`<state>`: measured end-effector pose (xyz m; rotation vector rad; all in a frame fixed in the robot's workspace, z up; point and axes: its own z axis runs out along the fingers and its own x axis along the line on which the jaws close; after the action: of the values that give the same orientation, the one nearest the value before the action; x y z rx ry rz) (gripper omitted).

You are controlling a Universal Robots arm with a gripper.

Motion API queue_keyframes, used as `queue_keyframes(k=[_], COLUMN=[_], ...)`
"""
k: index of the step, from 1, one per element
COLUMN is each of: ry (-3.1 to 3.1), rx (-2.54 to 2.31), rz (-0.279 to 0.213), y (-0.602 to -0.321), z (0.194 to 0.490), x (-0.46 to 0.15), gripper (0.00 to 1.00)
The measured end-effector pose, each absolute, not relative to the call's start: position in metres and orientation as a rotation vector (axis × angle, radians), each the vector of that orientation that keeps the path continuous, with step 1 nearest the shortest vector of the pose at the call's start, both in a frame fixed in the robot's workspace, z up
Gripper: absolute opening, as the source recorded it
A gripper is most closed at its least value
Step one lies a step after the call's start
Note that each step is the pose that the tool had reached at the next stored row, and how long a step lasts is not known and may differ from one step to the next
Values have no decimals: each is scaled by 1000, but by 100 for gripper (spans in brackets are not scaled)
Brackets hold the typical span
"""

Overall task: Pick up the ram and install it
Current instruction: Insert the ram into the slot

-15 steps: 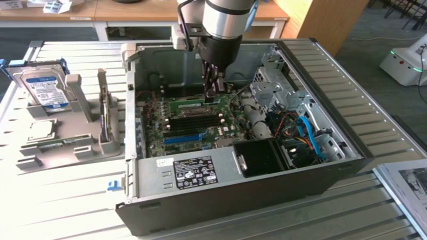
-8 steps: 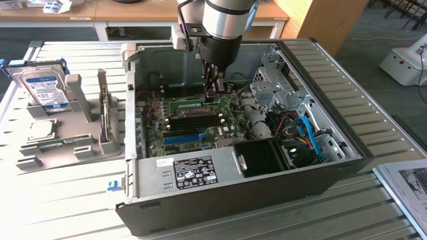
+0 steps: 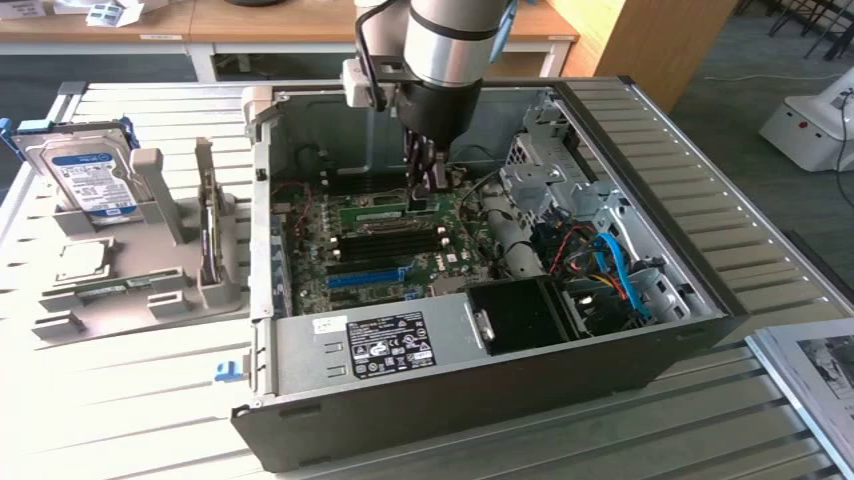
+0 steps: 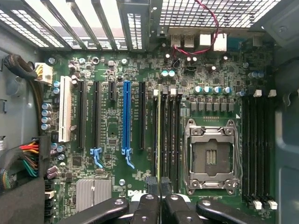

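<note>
Gripper [image 4: 157, 196] fingers [image 4: 149, 185] clenched the ram [image 3: 380, 208], holding it edge-on over the black memory slots [image 4: 172, 140] just beside the CPU socket [image 4: 212, 158].

Arm [image 3: 447, 40]: silver-grey cylindrical casing with a dark band, a pale boxy bracket [image 3: 358, 85] bolted on at its nine o'clock, then a black gripper [image 3: 430, 198] narrowing to dark fingers [image 4: 150, 185], its black linkage bars [image 4: 100, 211] carrying round silver pivot screws [image 4: 118, 202].
</note>
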<state>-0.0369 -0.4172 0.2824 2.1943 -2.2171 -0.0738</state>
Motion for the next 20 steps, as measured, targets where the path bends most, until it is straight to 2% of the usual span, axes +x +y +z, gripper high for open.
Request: queue_keyframes(k=[20], ry=[-2220], rx=[2191], rz=[-74], y=[-417], z=[257], x=[-37], gripper=[12])
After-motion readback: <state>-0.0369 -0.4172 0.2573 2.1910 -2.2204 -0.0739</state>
